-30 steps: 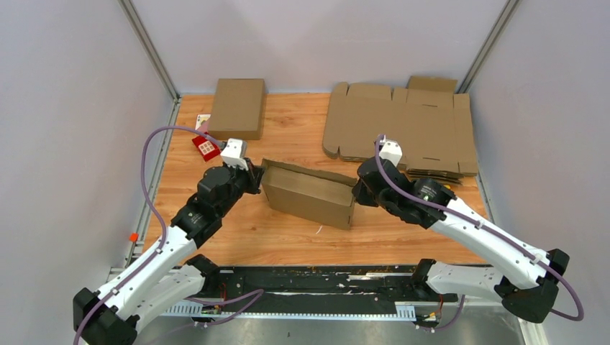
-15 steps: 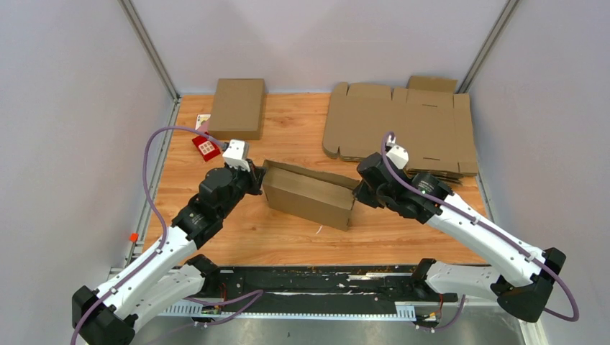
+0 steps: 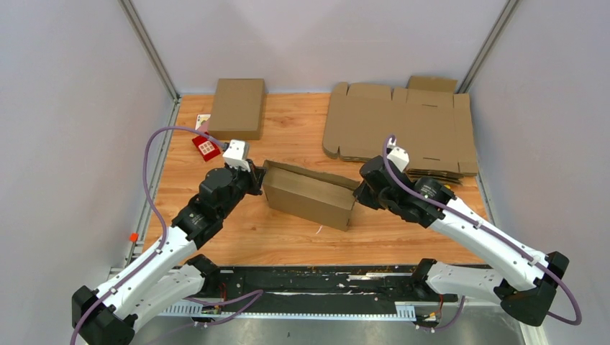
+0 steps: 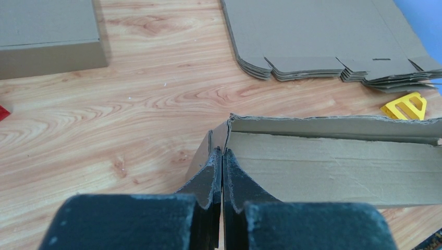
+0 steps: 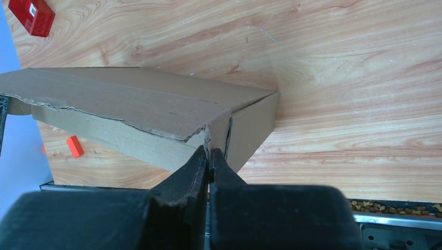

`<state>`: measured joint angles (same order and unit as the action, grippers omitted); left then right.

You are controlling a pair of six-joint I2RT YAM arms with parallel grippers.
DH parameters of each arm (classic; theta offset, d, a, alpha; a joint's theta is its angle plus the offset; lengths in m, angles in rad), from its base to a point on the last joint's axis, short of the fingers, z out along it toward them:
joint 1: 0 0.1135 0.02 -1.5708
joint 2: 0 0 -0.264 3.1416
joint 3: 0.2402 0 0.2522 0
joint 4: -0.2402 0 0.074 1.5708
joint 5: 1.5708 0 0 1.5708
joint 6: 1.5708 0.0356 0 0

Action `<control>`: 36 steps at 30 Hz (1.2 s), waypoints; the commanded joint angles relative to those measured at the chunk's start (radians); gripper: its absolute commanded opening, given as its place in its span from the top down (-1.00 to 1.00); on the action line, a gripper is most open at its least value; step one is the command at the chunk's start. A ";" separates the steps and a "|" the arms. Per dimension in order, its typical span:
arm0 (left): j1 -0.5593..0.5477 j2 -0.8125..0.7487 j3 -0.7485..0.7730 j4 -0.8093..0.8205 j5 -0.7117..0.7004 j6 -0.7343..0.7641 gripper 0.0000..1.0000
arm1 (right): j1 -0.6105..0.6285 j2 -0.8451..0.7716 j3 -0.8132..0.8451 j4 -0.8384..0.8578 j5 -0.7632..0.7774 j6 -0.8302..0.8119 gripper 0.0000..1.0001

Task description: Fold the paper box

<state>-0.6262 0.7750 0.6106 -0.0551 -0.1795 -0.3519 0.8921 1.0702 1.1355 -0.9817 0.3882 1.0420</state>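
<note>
Paper box (image 3: 309, 195): one | left claw (image 4: 222, 154) grips it | right claw (image 5: 209, 154) grips it

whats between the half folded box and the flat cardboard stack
Mostly bare table, plus a small yellow piece beside the stack; the left wrist view shows it.

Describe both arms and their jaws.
The left arm and right arm have white shells with black joints and bases. A purple cable loops along each, and a white camera block caps each wrist. The jaws are black, tapered, rough-surfaced.
</note>
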 commanded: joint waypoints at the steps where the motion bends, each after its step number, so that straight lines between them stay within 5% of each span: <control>1: -0.003 -0.007 0.032 -0.012 -0.014 0.016 1.00 | -0.004 -0.007 -0.040 -0.008 -0.027 -0.031 1.00; 22: -0.004 -0.039 -0.009 -0.043 0.018 -0.001 1.00 | 0.006 0.014 -0.130 -0.046 -0.091 -0.028 1.00; 36: -0.004 -0.058 -0.008 -0.071 -0.007 0.022 1.00 | 0.005 0.036 -0.033 -0.165 0.058 -0.163 1.00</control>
<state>-0.6292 0.7258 0.6064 -0.0967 -0.1688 -0.3519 0.8963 1.0809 1.1015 -0.9684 0.4294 0.9379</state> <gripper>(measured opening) 0.007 0.019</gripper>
